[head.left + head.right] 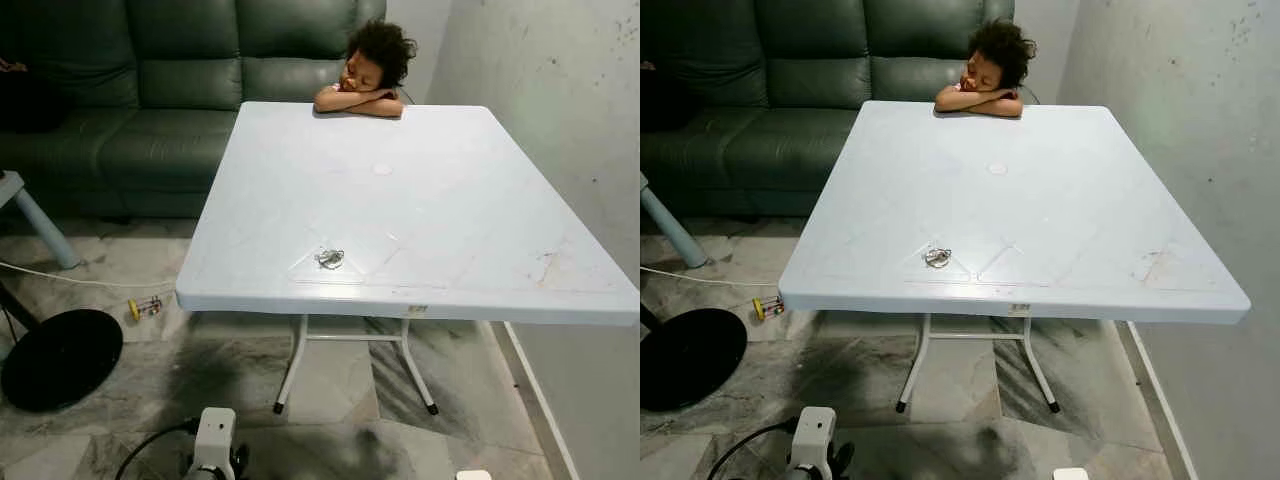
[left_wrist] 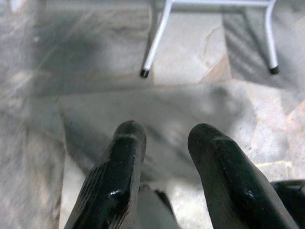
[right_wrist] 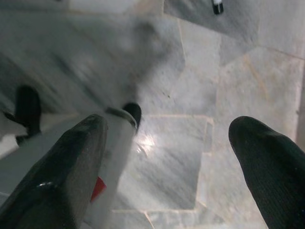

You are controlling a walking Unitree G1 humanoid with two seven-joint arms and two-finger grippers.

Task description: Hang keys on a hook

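A small bunch of keys lies on the white plastic table, close to its near edge and a little left of the middle. Both arms hang low in front of the table, above the marble floor. In the left wrist view my left gripper points down at the floor near a table leg, its fingers open with nothing between them. In the right wrist view my right gripper has its fingers spread wide over the floor tiles, also holding nothing.
A person rests their head and arms on the table's far edge. Behind the table stands a dark green sofa, and a pale wall runs along the right. On the floor to the left are a black round base, a small toy and a white cable.
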